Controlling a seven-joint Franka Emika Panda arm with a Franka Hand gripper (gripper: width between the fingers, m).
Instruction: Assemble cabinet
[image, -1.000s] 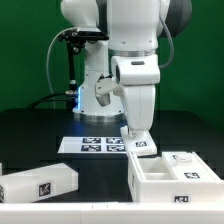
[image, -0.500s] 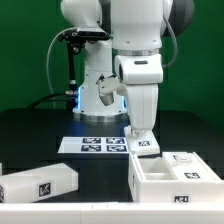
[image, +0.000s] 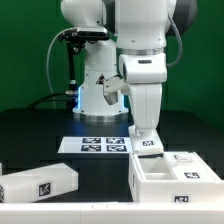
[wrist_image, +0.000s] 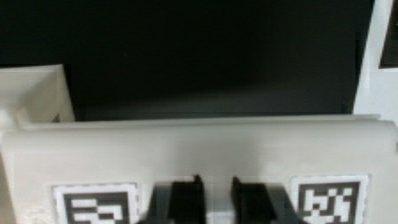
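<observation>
In the exterior view my gripper (image: 146, 132) points straight down and is shut on a small white tagged cabinet piece (image: 147, 144), held tagged face up just behind the back left corner of the open tray-like cabinet body (image: 150, 185). In the wrist view that piece (wrist_image: 196, 140) fills the lower half of the frame, with a black-and-white tag on each side. My dark fingers (wrist_image: 178, 200) pinch a thin white wall of it at my gripper (wrist_image: 210, 200). A long white cabinet block (image: 40, 183) lies apart on the black table at the exterior view's left.
The marker board (image: 98, 145) lies flat beside the held piece, toward the exterior view's left. The robot's base and a lit stand (image: 78, 95) rise behind it. A smaller tagged white block (image: 186, 160) sits on the tray's far side.
The arm has shifted a little toward the exterior view's right, carrying the small tagged piece closer to the tray's back corner. The jaws stayed shut.
</observation>
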